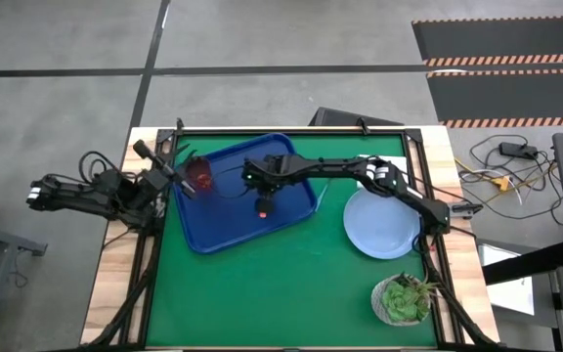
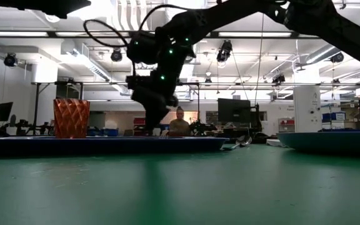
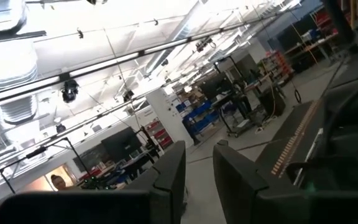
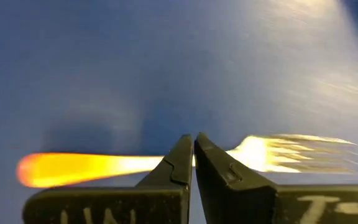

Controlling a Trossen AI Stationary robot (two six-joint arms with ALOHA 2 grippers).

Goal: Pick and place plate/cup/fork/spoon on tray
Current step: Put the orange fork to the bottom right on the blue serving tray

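The dark-blue tray (image 1: pixel 233 220) lies at the table's far left. The red-brown cup (image 1: pixel 198 174) stands upright on the tray's left part and also shows in the low view (image 2: pixel 71 117). My right gripper (image 4: pixel 193 144) reaches over the tray's middle (image 1: pixel 261 200) and is shut on the fork (image 4: pixel 86 167), which has an orange handle and silver tines (image 4: pixel 303 152). The light-blue plate (image 1: pixel 381 223) lies on the table to the right of the tray. My left gripper (image 3: pixel 197 174) is open and empty, tilted up, by the table's left edge (image 1: pixel 169 168). The spoon lies on the table just right of the tray. My right gripper pinches the fork's neck (image 4: pixel 236 152), between handle and tines, between its two fingertips. The fingers come from above, pointing down, and lie across the fork. The fork is over the tray; whether it touches the tray's floor I cannot tell.
A green potted plant (image 1: pixel 404 298) stands at the near right corner. The right arm (image 1: pixel 360 171) stretches across the table's far side from the right. Green table surface (image 1: pixel 281 284) lies open in front of the tray.
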